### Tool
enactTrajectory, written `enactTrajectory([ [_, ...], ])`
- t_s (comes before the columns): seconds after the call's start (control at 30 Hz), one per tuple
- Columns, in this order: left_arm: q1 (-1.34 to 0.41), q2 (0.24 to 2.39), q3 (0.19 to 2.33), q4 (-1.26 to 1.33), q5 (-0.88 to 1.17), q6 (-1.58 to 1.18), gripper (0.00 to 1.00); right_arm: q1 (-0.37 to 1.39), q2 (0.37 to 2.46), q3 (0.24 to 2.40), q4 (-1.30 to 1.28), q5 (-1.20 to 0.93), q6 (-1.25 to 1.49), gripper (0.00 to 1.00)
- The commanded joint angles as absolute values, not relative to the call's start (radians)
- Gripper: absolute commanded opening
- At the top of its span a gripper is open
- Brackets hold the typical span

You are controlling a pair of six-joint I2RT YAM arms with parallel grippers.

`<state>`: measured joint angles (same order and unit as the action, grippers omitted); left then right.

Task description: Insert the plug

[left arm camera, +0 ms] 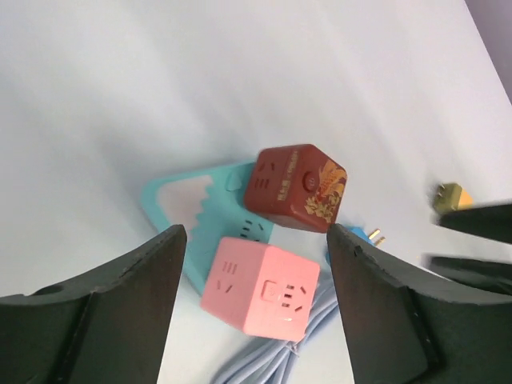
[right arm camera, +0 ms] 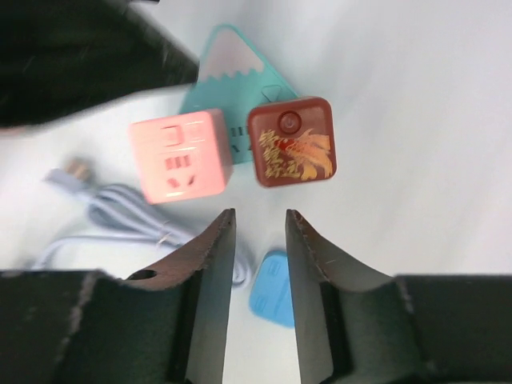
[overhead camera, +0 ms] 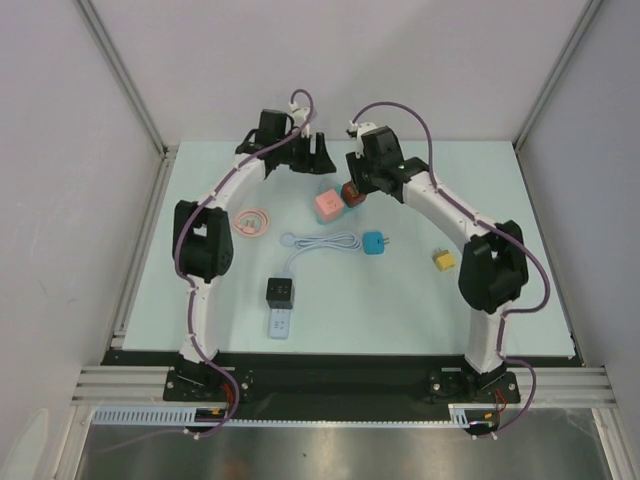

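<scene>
Left gripper (left arm camera: 256, 240): jaws spread wide, nothing held; hanging over the far middle of the table (overhead camera: 480, 200), camera looking down on two cube sockets; right gripper (right arm camera: 260, 214): jaws parted by only a narrow gap, nothing between the fingertips, nothing gripped; poised just on the near side of the same two cubes.

Blue plug (overhead camera: 374, 243): lying flat on the table, nearer the arm bases than the cubes and clear of both; touched by neither gripper; brass prongs pointing toward the right side; at the right end of a pale lavender cable (overhead camera: 322, 240) looping leftward to a small metal connector; in the right wrist view, just below the fingertips and partly hidden by them.

Pink cube socket (right arm camera: 180, 156) and dark red cube socket (right arm camera: 290, 142) with gold ornament: side by side, very close, touching or not hard to tell; both partly over a teal mountain-shaped piece (right arm camera: 232, 68).

Elsewhere: yellow plug (overhead camera: 443, 259) well to the right, alone; pink coiled ring (overhead camera: 252, 222) to the left; black cube (overhead camera: 280, 291) at the far end of a white strip (overhead camera: 280, 322), near the left arm.
</scene>
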<state>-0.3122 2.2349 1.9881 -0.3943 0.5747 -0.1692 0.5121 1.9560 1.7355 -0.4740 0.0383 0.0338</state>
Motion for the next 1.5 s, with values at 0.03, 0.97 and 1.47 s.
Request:
enactTrajectory([
  [0.03,-0.236,2.137,2.008,-0.454,0.482,-0.212,0.76,0.532,1.778,1.625,-0.445,0.011,0.089,0.38],
  [0.97,0.058,1.974,1.367,-0.377,0.072,-0.322,0.51,0.561,1.474,1.209,-0.298,-0.138,0.186,0.40],
  [1.47,0.008,1.654,0.940,-0.210,0.104,-0.471,0.23,0.514,1.362,1.131,-0.431,0.000,0.221,0.39],
])
